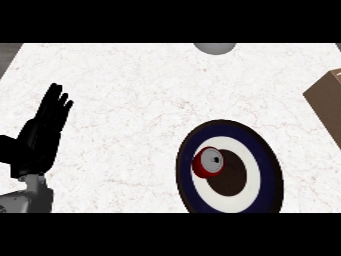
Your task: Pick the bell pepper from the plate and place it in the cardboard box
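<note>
The head view looks steeply down on a white, faintly veined counter. The plate serves as the landmark: it lies toward the lower right of the counter, a round dish with a dark navy outer rim, a white ring inside that, and a dark brown centre. Its lower edge runs down to the bottom of the visible scene.

The bell pepper lies on the plate, on the left part of it, across the white ring and touching the edge of the brown centre. It is red, with a pale grey end and a small dark stem spot facing the camera. Nothing touches it.

The cardboard box stands to the upper right of the plate, close to the plate's rim but apart from it. It is brown, cut off by the right edge of the view, with its open top showing only as a narrow strip at its upper part.

The left hand shows well to the left of the plate, near the counter's left edge. Its black fingers are straight and held together, pointing up and away, and it holds nothing. Its grey forearm enters at the lower left corner.

Far above the plate, at the counter's far edge, a grey rounded object is partly visible.
</note>
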`<state>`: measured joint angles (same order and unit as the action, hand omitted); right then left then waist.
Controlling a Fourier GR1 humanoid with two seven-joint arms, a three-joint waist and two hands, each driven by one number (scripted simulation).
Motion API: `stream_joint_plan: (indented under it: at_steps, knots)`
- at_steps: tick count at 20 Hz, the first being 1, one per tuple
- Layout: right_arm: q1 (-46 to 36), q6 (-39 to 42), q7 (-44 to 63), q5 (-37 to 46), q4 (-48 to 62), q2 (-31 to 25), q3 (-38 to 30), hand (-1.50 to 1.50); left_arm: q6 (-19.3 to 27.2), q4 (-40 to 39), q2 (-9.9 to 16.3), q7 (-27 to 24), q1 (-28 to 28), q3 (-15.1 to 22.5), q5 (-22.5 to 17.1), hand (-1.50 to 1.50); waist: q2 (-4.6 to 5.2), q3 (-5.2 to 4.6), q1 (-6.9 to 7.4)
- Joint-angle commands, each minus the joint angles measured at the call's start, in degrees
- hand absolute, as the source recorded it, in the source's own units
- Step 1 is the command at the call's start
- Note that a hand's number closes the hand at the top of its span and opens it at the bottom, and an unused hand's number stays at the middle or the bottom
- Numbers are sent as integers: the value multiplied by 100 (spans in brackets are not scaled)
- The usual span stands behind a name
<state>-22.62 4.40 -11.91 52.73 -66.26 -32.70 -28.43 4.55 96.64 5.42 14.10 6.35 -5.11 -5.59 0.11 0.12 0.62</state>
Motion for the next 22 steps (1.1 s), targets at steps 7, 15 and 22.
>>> stream_joint_plan:
  at_steps: [7, 15, 22]
  knots:
    - [-678, 598, -296, -2274, 331, 166, -1430, -150, -111, -201, 33, -194, -94, -84, -59, 0, -23, -12, -114]
    - [-885, 1635, 471, -3955, 721, -247, -2578, -150, -157, -204, 180, 34, 142, -202, -152, 0, -22, -12, -115]
    - [-109, 1730, -537, -4593, 1485, -865, -3114, -150, -91, 201, -52, -89, -364, 106, 41, 0, -15, -7, -57]
